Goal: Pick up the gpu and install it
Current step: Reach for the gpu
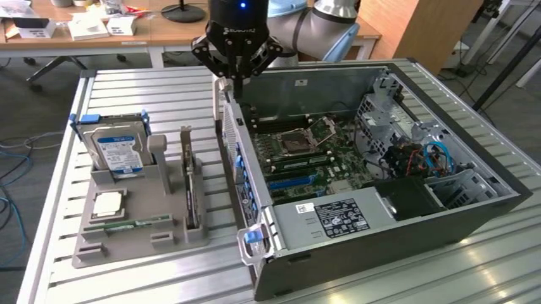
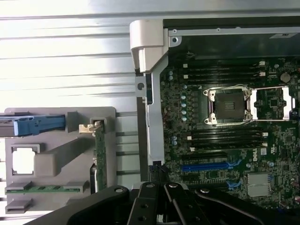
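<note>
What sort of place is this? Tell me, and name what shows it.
Probably a robotics lab or workshop set up for computer assembly. A robot arm hangs over an open computer case on a slatted metal table, a grey holder beside it carries a hard drive, and desks stand behind.

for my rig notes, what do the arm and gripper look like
The gripper is black, with pale lettering across its body, a small blue light above that, and jointed linkages with round pins. The arm is grey and rounded, with a light blue cap on its joint.
</note>
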`<state>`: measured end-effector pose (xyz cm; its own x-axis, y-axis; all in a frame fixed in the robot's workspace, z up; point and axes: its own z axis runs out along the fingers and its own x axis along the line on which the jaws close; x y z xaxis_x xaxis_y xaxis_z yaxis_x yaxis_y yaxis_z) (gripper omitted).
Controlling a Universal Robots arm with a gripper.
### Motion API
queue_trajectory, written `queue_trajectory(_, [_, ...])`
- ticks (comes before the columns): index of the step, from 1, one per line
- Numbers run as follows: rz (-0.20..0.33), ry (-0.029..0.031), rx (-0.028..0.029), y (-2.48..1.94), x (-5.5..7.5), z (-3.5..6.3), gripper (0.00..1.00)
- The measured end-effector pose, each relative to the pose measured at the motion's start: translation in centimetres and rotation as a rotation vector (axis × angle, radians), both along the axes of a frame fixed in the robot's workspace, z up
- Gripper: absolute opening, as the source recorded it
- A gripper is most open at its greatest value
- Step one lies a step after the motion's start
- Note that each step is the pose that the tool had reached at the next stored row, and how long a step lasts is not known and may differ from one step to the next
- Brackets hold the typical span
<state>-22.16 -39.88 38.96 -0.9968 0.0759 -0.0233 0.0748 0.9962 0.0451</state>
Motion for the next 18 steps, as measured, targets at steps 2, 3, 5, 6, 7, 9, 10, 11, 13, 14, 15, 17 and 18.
queue_trajectory(2, [0.000,-0.0001,0.0000,0.00,-0.5,-0.02,0.10])
queue_trajectory(3, [0.000,0.0000,0.0000,0.00,-0.7,-0.02,0.10])
queue_trajectory(5, [0.000,0.0000,0.0000,0.00,-1.2,-0.03,0.10])
queue_trajectory(6, [0.000,0.0000,0.0000,0.00,-1.5,-0.04,0.10])
queue_trajectory(7, [0.000,0.0000,0.0000,0.00,-1.8,-0.05,0.10])
queue_trajectory(9, [0.000,0.0000,0.0000,0.00,-2.5,-0.07,0.10])
queue_trajectory(10, [0.000,0.0000,0.0000,-0.01,-2.8,-0.08,0.10])
queue_trajectory(11, [0.000,0.0000,0.0000,0.00,-3.0,-0.09,0.10])
queue_trajectory(13, [0.000,0.0000,0.0000,-0.01,-3.7,-0.11,0.10])
queue_trajectory(14, [0.000,0.0000,0.0000,0.00,-4.0,-0.12,0.10])
queue_trajectory(15, [0.000,0.0000,0.0000,-0.01,-4.3,-0.13,0.10])
queue_trajectory(17, [0.000,0.0000,0.0000,-0.03,-4.8,-0.14,0.10])
queue_trajectory(18, [0.000,0.0000,0.0000,-0.04,-5.0,-0.15,0.10])
